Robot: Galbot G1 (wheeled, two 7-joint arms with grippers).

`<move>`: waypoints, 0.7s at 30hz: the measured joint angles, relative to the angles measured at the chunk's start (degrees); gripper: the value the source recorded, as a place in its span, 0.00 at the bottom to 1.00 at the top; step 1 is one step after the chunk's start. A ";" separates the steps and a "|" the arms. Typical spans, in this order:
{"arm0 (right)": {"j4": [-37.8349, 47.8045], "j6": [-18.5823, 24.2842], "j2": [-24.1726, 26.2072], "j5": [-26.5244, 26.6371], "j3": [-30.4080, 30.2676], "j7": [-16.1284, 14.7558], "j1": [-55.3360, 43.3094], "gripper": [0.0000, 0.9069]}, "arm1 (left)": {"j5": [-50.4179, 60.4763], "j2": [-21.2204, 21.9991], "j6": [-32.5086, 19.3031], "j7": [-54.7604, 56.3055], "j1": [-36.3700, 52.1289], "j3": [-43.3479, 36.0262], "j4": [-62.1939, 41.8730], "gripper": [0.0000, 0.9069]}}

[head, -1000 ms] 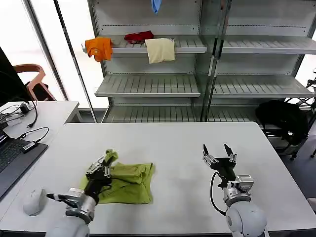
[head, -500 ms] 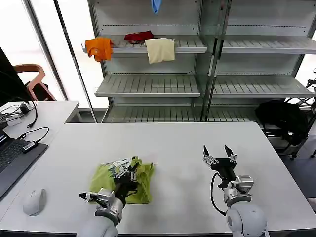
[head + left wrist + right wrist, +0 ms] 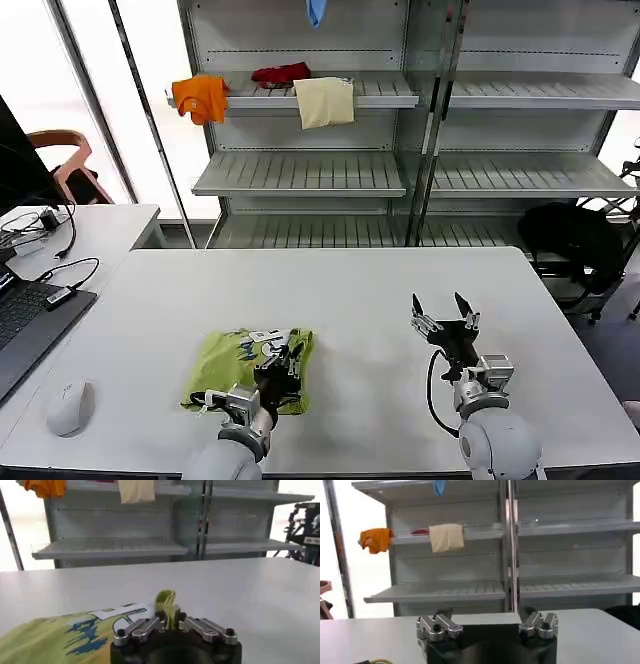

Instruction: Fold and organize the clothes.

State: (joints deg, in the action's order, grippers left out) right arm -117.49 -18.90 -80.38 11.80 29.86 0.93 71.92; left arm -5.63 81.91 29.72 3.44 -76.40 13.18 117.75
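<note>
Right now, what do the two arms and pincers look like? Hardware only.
Both arms end in rounded silver-grey wrist housings. The right pincer has dark fingers with pointed tips and silver knuckle blocks on a black base, with a black cable looping beside the wrist. The left pincer has the same black base; the left wrist view shows its silver linkage bars with small black screws.

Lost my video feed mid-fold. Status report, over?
Left gripper shut on T-shirt edge, over its right side. Right gripper open, idle above table. Shirt folded, print up. Nothing in the way.
</note>
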 measured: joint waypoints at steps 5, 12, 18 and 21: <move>0.95 0.76 0.74 -0.85 -1.14 -0.92 -0.53 1.00 | 0.36 -0.14 -0.06 0.03 0.13 -0.47 -0.99 1.00; 2.87 1.54 1.12 -2.04 -3.02 -1.29 -1.36 1.00 | 0.28 0.13 -0.50 0.13 0.23 -1.57 -0.92 1.00; 4.49 1.63 0.98 -2.60 -3.60 -1.19 -1.61 1.00 | -1.71 0.06 -0.18 0.42 -0.44 -1.74 0.81 1.00; 4.95 1.72 0.97 -2.78 -3.81 -1.27 -1.58 1.00 | -3.16 0.30 -0.25 0.35 -0.71 -1.62 1.90 1.00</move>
State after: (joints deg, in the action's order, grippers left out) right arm -112.54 -17.18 -79.41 9.02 26.05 -0.34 70.34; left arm -8.80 82.21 29.47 3.79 -77.11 11.56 119.66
